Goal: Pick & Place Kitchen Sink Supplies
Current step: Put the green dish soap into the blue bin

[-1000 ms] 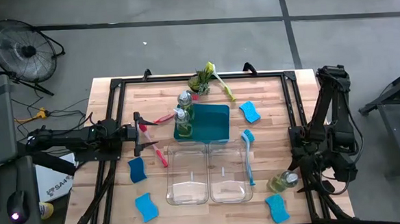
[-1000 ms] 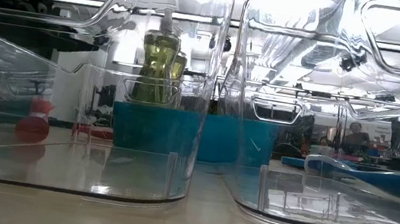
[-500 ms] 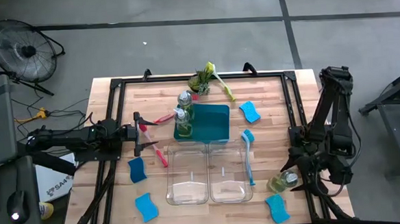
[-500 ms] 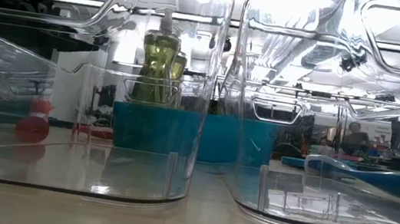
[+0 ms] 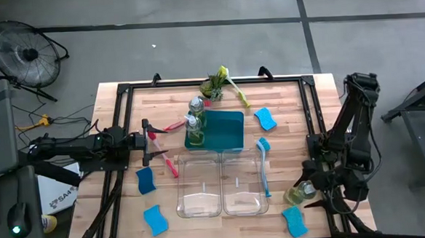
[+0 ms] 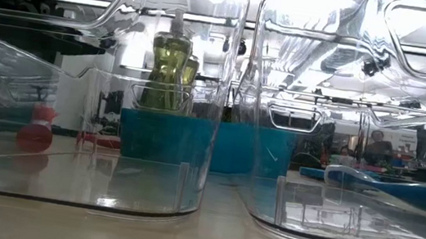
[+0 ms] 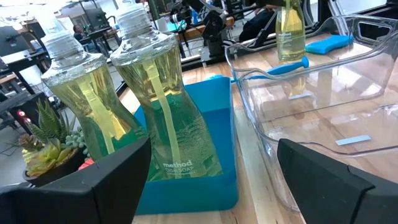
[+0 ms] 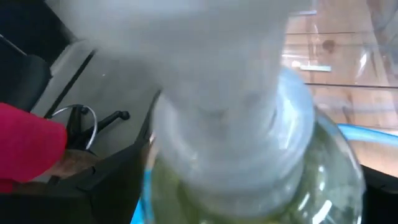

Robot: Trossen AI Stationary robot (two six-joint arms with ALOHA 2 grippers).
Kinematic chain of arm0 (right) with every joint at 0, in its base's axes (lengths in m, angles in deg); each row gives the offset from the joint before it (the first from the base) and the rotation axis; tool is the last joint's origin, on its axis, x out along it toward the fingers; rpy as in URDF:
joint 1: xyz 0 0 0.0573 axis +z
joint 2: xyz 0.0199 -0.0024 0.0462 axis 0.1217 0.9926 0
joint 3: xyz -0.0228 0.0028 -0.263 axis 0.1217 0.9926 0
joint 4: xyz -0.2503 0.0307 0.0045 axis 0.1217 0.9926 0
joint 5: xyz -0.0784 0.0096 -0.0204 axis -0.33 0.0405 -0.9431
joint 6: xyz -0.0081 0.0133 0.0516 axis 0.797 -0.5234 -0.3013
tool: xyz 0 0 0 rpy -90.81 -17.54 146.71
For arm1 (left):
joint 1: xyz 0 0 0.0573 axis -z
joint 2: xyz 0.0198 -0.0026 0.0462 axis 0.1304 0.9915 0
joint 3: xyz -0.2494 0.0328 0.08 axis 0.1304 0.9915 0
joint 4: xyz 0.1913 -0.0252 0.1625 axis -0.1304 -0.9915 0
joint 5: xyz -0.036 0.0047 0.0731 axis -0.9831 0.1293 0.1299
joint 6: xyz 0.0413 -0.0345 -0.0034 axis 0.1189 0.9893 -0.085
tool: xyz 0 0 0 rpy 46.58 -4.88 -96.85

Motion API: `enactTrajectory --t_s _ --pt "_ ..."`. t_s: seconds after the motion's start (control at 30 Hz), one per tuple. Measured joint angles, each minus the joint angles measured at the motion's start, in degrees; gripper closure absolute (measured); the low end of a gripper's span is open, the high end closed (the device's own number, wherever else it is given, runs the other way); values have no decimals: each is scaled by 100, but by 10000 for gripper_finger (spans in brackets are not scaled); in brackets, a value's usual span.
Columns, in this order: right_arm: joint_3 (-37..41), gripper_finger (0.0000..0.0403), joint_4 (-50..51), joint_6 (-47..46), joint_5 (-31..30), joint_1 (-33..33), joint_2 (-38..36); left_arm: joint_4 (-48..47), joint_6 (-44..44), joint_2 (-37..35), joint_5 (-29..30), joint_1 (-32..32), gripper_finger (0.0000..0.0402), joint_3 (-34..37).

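A clear soap bottle (image 5: 297, 195) stands upright near the table's right front corner. My right gripper (image 5: 307, 189) is open around it, one finger on each side of its pump top (image 8: 217, 93). Two more soap bottles (image 5: 193, 120) stand on the left end of a teal tray (image 5: 227, 129). Blue sponges (image 5: 144, 181) (image 5: 293, 220) (image 5: 266, 118), red-pink brushes (image 5: 169, 163), a blue brush (image 5: 263, 167) and a yellow-green brush (image 5: 234, 87) lie on the table. My left gripper (image 5: 154, 137) waits open at the left, pointing level at the tray's bottles (image 7: 168, 106). My right gripper stands open around the soap bottle's neck (image 8: 224, 162), coming at it slanting down from the table's right. I cannot tell whether either finger touches the bottle. The bottle stands upright on the table.
Two clear plastic bins (image 5: 199, 187) (image 5: 244, 184) sit side by side at the front centre, just left of the blue brush. A small potted plant (image 5: 212, 86) stands behind the tray. Black frame rails (image 5: 315, 128) run along the table's sides.
My right gripper has moved down and toward the table's left, closing in on the soap bottle at the right front, and its wrist has tipped further down. It stays open. The left arm has kept still.
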Motion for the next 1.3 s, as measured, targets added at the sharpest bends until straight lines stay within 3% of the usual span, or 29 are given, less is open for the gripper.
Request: enactTrajectory --t_s 0.8,1.3 --pt "0 137 50 203 217 -116 48 2 0 -1 0 1 57 0" --pt "2 149 211 146 -330 -112 53 1 -2 -2 0 0 57 0"
